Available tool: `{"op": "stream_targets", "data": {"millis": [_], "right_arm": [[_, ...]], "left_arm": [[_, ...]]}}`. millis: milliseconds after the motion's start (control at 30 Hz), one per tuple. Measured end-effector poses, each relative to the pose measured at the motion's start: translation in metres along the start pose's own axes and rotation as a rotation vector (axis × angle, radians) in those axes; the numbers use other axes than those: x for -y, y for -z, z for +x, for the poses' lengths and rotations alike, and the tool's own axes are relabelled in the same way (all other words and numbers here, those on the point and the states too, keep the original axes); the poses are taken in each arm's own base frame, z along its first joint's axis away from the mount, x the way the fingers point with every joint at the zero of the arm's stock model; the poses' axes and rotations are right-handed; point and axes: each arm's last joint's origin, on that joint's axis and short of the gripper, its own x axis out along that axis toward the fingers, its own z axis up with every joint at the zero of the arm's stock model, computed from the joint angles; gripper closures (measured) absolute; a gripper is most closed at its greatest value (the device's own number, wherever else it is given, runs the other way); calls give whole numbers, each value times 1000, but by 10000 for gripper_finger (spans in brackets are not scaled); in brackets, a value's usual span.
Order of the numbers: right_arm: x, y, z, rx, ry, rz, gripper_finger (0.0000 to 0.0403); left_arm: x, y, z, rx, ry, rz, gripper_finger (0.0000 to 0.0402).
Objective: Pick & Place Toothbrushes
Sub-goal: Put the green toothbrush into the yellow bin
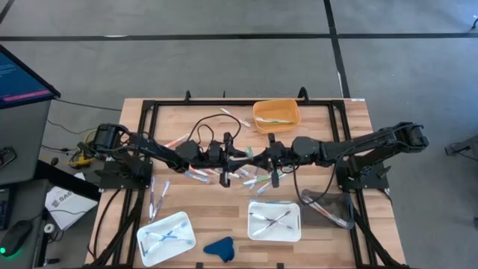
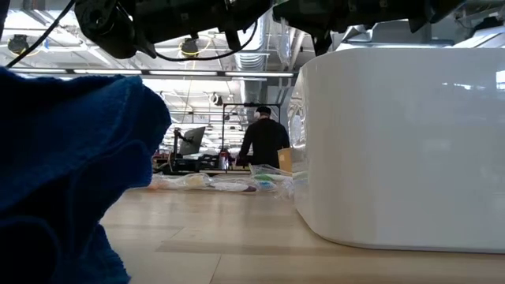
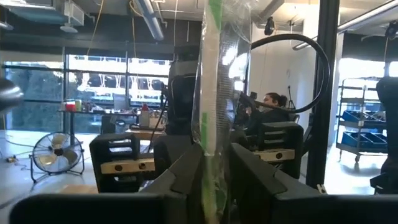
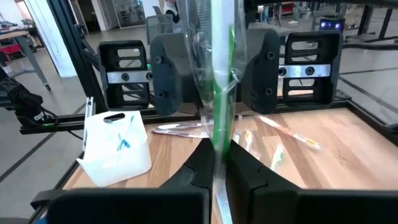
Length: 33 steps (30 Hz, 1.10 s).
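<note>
A green-and-white toothbrush in a clear wrapper (image 4: 219, 74) stands upright in the air over the table's middle, between my two grippers; it also shows in the left wrist view (image 3: 214, 74). My left gripper (image 1: 233, 155) comes from the table's left and my right gripper (image 1: 265, 157) from the right, tip to tip. Only the right one is shut on this toothbrush. Several loose toothbrushes (image 1: 250, 179) lie flat on the wood below them. My left gripper (image 3: 216, 168) is opening to let go of the wrapped toothbrush between its two fingers at the stretch (image 3: 214, 152) just above them. The fingers lie level, from the table's left, across the stick. The toothbrush stands upright, clear of the table. My right gripper (image 4: 221, 165) pinches the same toothbrush between its two fingers on the green-and-white handle (image 4: 217, 140). The fingers lie level, from the table's right, across the stick. The stick is upright; its upper part rises above the fingers and a short end (image 4: 222, 205) shows below.
An orange bin (image 1: 276, 114) stands at the far middle. Two white trays (image 1: 166, 237) (image 1: 274, 220) with toothbrushes sit near the front edge, and a blue cloth lump (image 1: 221, 247) lies between them. A black cable (image 1: 198, 131) loops by the left arm. A person (image 2: 264, 138) stands far behind.
</note>
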Motion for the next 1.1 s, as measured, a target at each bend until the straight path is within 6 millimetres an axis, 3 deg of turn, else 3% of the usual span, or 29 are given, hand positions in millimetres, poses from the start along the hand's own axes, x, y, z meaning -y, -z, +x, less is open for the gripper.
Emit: {"op": "stream_targets", "data": {"millis": [133, 400, 667, 867, 1100], "right_arm": [[2, -6, 2, -43, 13, -6, 386], [3, -16, 4, -109, 80, -92, 392], [12, -21, 2, -230, 273, -192, 392], [32, -22, -2, -346, 385, -303, 389], [73, -19, -12, -488, 653, -419, 390]], "left_arm": [[2, -5, -2, -30, 1, -25, 296], [3, -32, -19, -281, 0, -15, 232], [12, -47, -47, -420, 7, -73, 219], [17, -46, -58, -430, 19, -106, 226], [17, -44, -59, -440, 12, -138, 226]]}}
